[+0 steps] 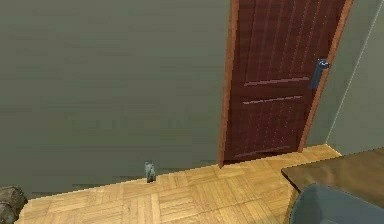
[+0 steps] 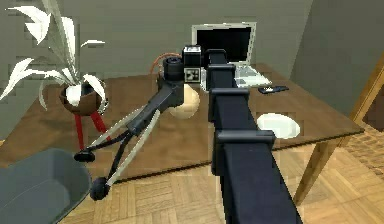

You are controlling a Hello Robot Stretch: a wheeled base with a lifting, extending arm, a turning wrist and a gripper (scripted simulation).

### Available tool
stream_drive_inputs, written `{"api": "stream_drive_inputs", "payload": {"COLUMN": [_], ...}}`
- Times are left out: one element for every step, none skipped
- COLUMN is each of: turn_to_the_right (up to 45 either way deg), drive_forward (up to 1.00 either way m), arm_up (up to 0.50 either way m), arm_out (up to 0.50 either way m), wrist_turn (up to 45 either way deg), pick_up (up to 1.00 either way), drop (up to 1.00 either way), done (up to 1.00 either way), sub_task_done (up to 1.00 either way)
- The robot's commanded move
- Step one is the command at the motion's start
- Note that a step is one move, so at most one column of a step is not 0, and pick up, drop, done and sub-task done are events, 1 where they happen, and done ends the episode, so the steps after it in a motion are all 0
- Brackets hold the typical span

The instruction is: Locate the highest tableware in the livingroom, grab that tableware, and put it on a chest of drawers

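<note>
Arm side view: dark square arm [image 2: 240, 135] over wooden table [image 2: 325, 108], round white bowl [image 2: 276, 125]; thin-fingered gripper [image 2: 92, 170], load unclear.

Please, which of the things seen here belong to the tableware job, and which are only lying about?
For the job: gripper; white dish on the table; perhaps the round tan thing by the gripper.
Lying about: laptop, potted plant, dark flat thing, door.
</note>
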Motion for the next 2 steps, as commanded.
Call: {"api": "stream_drive_inputs", "payload": {"turn_to_the_right": [0.0, 45.0], "drive_forward": [0.0, 0.0], "arm_up": [0.0, 0.0], "arm_out": [-0.28, 0.0], "wrist_turn": [0.0, 0.0], "pick_up": [0.0, 0.0], "drop": [0.0, 0.0], "done": [0.0, 0.0], "sub_task_done": [0.0, 0.0]}}
